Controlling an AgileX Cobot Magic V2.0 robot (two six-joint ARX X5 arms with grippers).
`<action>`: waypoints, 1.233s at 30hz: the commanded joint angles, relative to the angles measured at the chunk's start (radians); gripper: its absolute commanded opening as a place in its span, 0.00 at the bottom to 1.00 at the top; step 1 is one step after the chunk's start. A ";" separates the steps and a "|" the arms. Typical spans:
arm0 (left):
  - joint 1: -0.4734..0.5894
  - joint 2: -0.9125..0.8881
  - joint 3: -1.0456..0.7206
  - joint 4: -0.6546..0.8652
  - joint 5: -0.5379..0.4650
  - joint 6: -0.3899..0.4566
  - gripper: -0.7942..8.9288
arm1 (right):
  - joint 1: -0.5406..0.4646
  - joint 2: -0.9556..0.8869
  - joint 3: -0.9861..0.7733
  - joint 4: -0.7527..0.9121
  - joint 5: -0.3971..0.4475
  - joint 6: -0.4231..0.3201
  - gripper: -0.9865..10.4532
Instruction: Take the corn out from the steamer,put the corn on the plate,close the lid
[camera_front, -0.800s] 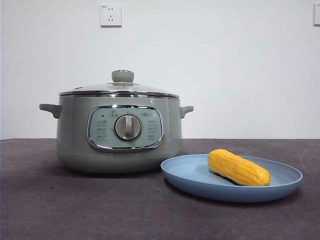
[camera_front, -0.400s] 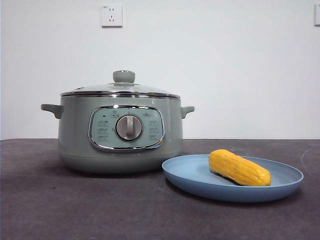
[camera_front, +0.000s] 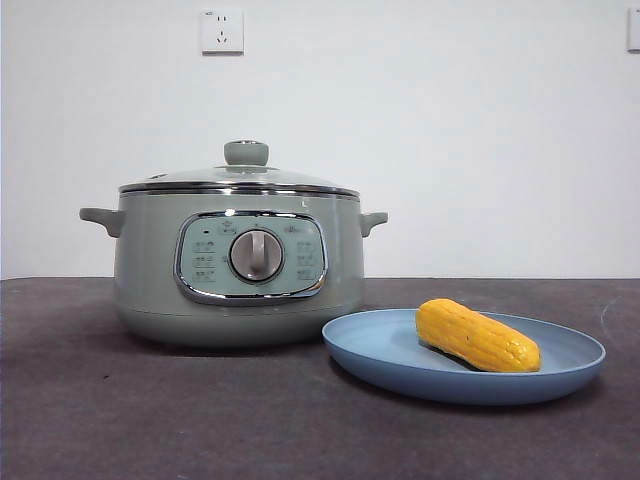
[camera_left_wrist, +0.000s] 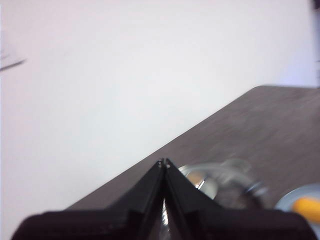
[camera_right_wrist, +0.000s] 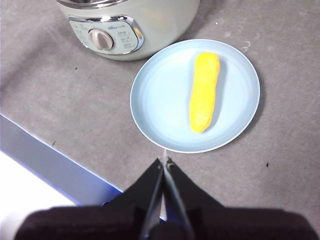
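Dark gray table (camera_front: 150, 420), white wall | corn (camera_front: 477, 335) lies flat on the plate (camera_front: 400, 375), long way slanting toward the steamer (camera_front: 150, 280) | lid (camera_front: 240, 177) sits on steamer | right gripper (camera_right_wrist: 164, 162) pressed together, well above the table | left gripper (camera_left_wrist: 164, 163) pressed together, raised high, back from the steamer | panel writing too small to read
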 joint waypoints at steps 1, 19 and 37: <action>0.038 -0.097 -0.185 0.091 -0.085 0.019 0.08 | 0.002 -0.002 -0.006 0.003 0.003 -0.004 0.09; 0.169 -0.529 -0.782 0.158 -0.175 -0.076 0.08 | 0.002 -0.002 -0.006 0.003 0.003 -0.004 0.09; 0.169 -0.687 -0.875 0.020 -0.200 -0.216 0.08 | 0.002 -0.002 -0.006 0.003 0.003 -0.004 0.09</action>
